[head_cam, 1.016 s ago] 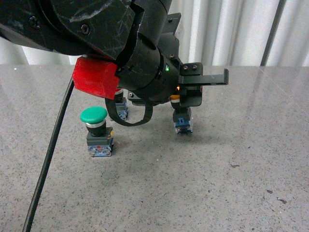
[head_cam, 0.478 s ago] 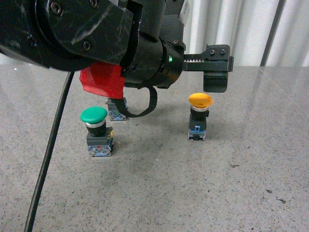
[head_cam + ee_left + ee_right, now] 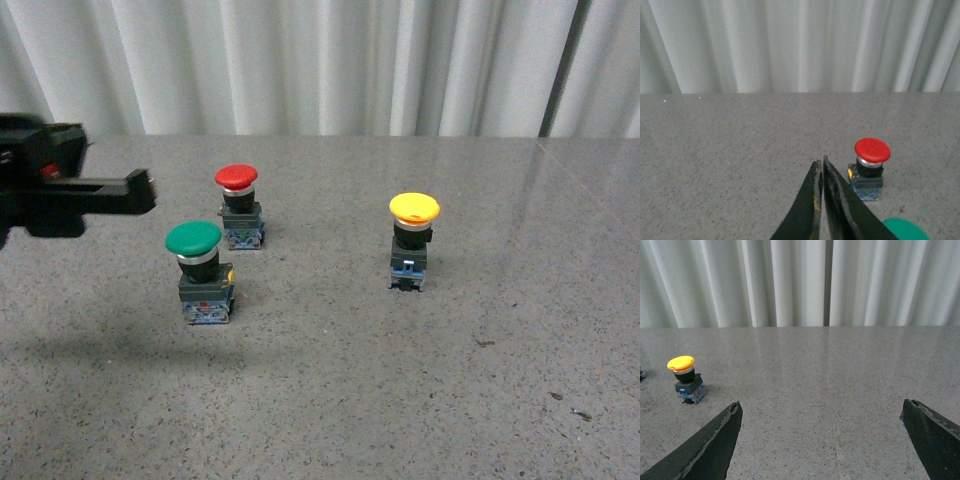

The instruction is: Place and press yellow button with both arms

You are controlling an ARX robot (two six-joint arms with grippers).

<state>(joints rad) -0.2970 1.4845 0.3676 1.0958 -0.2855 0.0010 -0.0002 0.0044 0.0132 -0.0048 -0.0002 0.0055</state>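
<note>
While L end effector (image 3: 821, 162) is together & R (image 3: 821, 407) apart, yellow button (image 3: 414, 240) stands clear.

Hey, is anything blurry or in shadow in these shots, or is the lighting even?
Front view: the left gripper at the edge looks slightly blurred and casts a soft shadow on the table; the yellow button is sharp. Left wrist view: even light, red button crisp. Right wrist view: the right gripper shows only as dark silhouettes.
</note>
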